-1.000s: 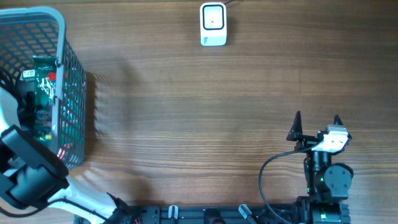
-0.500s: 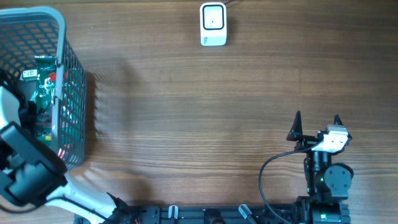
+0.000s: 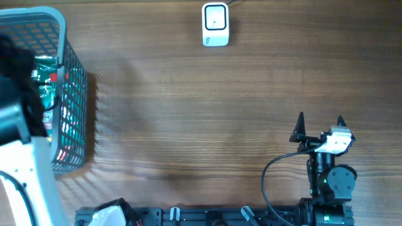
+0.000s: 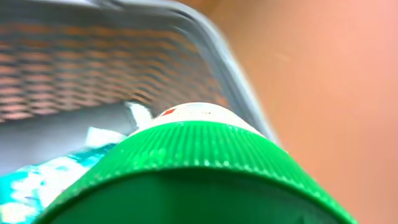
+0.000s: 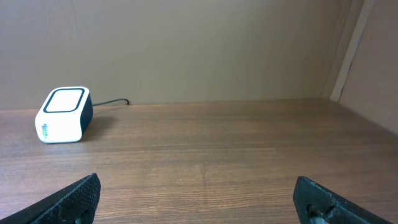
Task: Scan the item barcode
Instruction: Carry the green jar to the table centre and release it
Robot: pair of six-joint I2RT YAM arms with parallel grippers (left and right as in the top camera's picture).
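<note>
print on the green packet [image 3: 46, 94] seems unreadable.

A wooden table [image 3: 207, 113] carried a grey mesh basket [image 3: 72, 94] at its left edge and a white scanner [image 3: 215, 24] at its far middle.

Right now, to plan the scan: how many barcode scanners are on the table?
1: the white barcode scanner sits at the far edge of the table, near the middle. The left arm could hide another.

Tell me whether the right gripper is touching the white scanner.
Apart. The overhead view shows bare wooden table between the right gripper and the white scanner.
</note>
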